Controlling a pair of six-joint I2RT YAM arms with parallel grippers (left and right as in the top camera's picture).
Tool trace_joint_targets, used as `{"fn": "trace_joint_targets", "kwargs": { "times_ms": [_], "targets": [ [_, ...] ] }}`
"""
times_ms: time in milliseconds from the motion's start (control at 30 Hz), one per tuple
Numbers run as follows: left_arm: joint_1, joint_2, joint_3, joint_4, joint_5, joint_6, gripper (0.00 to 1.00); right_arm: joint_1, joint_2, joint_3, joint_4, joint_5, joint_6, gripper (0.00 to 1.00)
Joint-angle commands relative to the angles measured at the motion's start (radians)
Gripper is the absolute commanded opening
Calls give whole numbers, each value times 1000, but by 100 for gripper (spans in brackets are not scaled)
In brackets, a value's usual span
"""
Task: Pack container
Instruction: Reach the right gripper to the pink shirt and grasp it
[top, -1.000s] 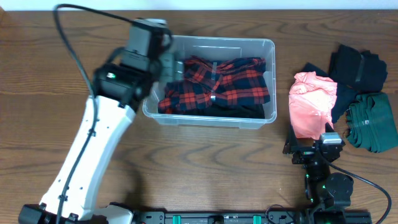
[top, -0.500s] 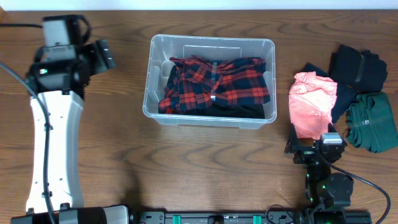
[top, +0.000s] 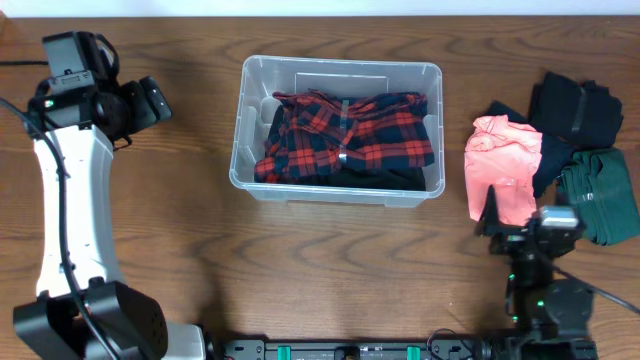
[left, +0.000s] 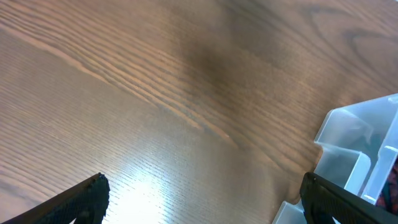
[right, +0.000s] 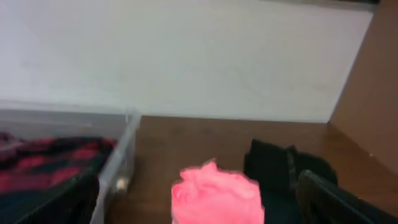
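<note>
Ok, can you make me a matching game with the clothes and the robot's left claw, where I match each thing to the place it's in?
Things:
1. red checked shirt
2. pink cloth
3. green cloth
4. left claw

Places:
A. farthest right on the table
B. over bare wood, left of the container
C. inside the container
D. between the container and the dark clothes

Pairs: 1-C, 2-D, 3-A, 4-B

container (left: 349, 135) cropped, pink cloth (right: 214, 194) blurred
</note>
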Motion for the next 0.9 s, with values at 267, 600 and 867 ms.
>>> {"fn": "trace_joint_targets", "kwargs": {
  "times_ms": [267, 600, 867],
  "targets": [
    [3, -1, -1, -3, 11, -9, 98, -113, 632, 698, -392, -237, -2, 99],
    [5, 0, -1, 35, -52, -8, 98, -152, 871, 845, -613, -240, 148, 99],
    [25, 0, -1, 35, -171, -9, 98, -428, 972, 811, -768, -260, 344, 99]
  ]
}}
